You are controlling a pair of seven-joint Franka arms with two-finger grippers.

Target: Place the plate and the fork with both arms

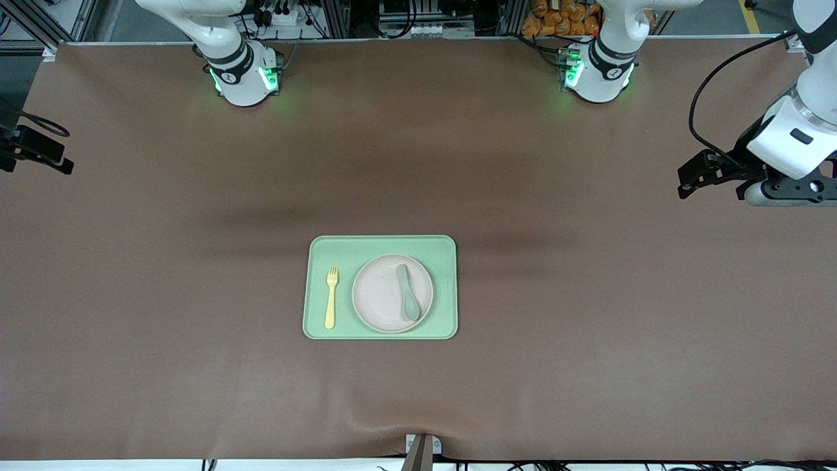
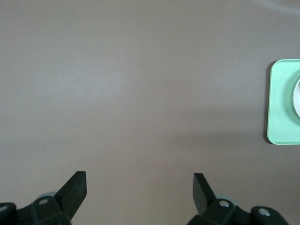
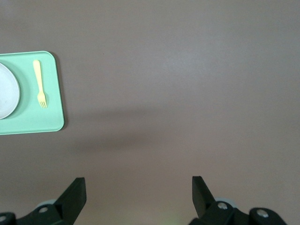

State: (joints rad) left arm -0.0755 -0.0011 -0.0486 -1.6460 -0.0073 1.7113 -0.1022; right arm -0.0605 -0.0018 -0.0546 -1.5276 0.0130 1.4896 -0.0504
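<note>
Left gripper (image 2: 139,187) hangs high over bare table (image 1: 588,294) at the left arm's end, well apart from the tray (image 1: 444,288), jaws wide apart, holding nothing. Right gripper (image 3: 138,190) hangs over bare table toward the right arm's end, jaws also wide apart and empty. Tray sits mid-table. On it: plate (image 1: 382,297) with a grey-green spoon (image 1: 408,291) lying in it, and fork (image 1: 331,297) flat beside the plate, toward the right arm's end, not touching it. Bare brown table surrounds the tray on every side.

Beige plate (image 1: 382,297) beside yellow fork (image 1: 331,297)
</note>
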